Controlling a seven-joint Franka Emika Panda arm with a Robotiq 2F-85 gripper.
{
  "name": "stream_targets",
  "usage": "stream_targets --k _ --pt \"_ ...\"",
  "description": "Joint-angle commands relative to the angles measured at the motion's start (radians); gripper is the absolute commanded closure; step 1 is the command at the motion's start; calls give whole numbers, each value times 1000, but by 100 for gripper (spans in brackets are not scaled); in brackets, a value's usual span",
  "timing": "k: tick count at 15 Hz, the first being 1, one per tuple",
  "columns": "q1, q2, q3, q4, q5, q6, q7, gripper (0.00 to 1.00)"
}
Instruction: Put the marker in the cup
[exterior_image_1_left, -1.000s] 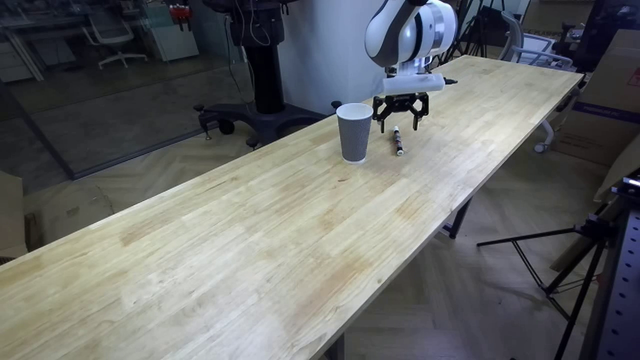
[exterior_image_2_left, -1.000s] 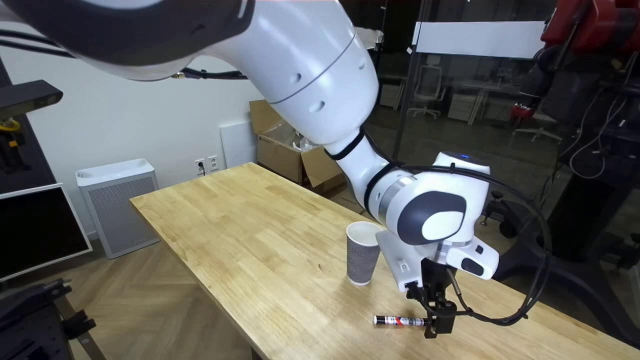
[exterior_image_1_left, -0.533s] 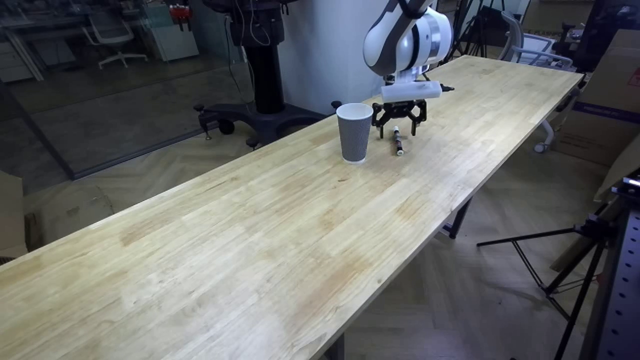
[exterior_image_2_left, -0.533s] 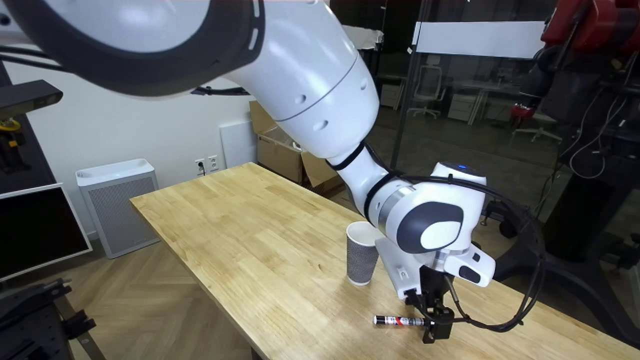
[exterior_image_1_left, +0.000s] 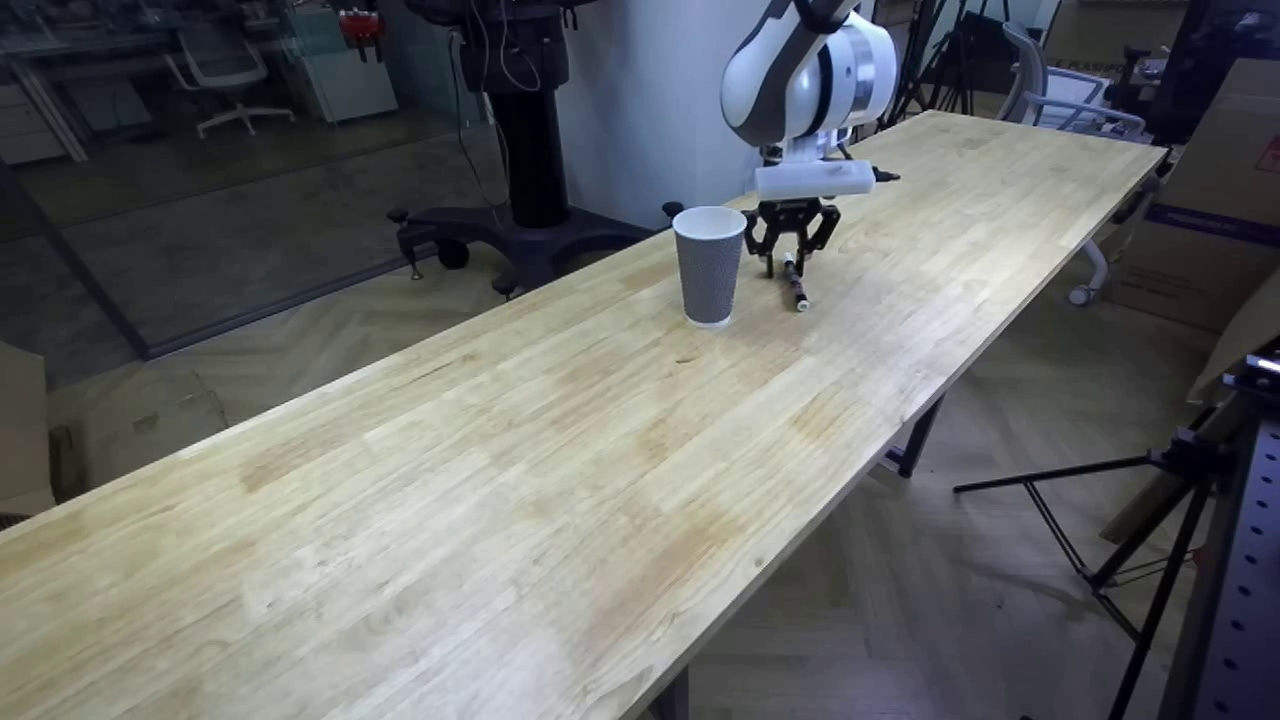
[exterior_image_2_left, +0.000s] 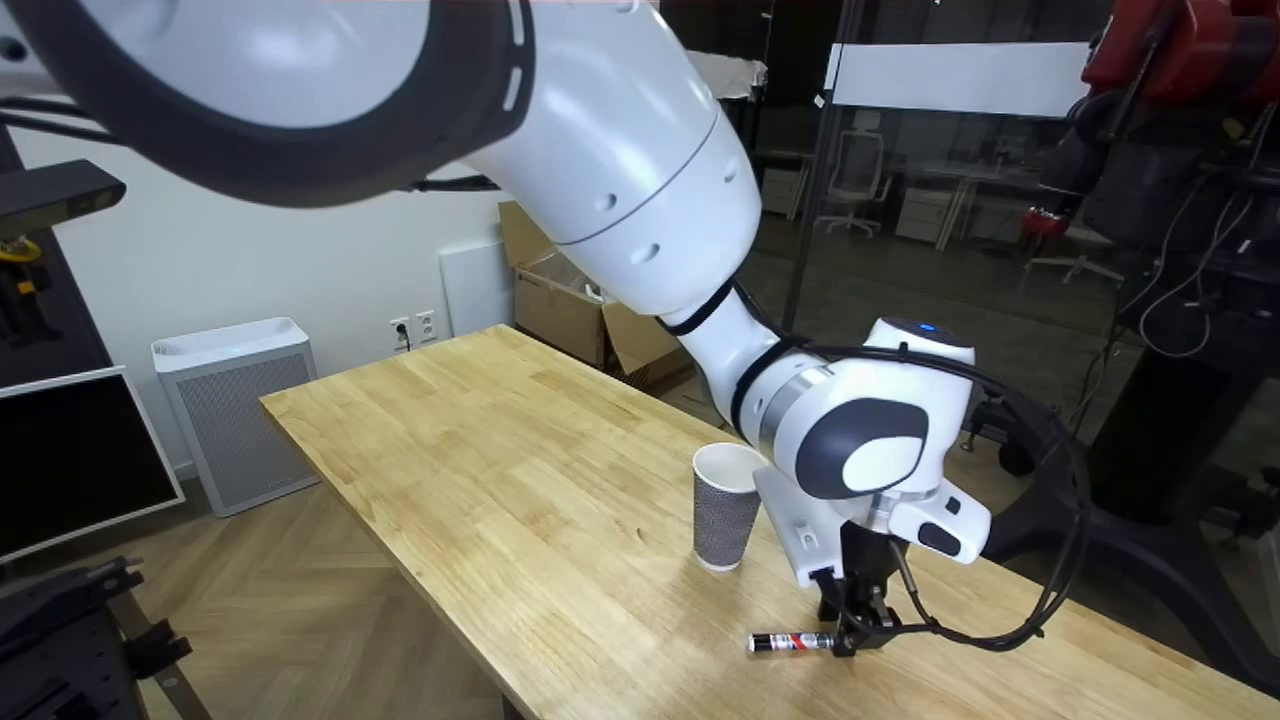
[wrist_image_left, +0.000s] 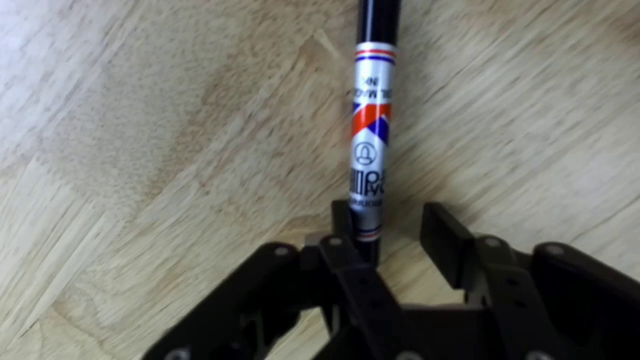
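The marker (wrist_image_left: 370, 125), silver-white with black ends and red and blue stripes, lies on the wooden table. Its rear end sits between the fingers of my gripper (wrist_image_left: 387, 215) in the wrist view. The left finger is right against or very near the marker, while a gap separates it from the right finger (wrist_image_left: 442, 245), so the jaws are part-way open. In an exterior view the gripper (exterior_image_1_left: 785, 268) stands low over the far end of the marker (exterior_image_1_left: 796, 286). The grey cup (exterior_image_1_left: 709, 270) with a white rim stands upright beside it; its inside bottom is hidden.
The long wooden table (exterior_image_1_left: 560, 450) carries the cup close to its edge by the glass side. In an exterior view the arm's wrist hangs close by the cup (exterior_image_2_left: 724, 520). A black wheeled stand (exterior_image_1_left: 530, 150) is behind the table, and a tripod (exterior_image_1_left: 1110, 560) stands on the floor.
The gripper has come down over the marker and its fingers have drawn much closer together. The marker has turned and shifted very slightly. The cup has stayed in place.
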Motion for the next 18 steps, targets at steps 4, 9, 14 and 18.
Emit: stream_targets --k 4,9,14,18 --pt "-16 14 9 35 19 -3 16 99" --pt "2 -96 -26 -89 9 69 31 96" --pt "68 -277 -95 -273 -22 147 60 96" --pt "186 -438 -185 -415 -118 189 133 96"
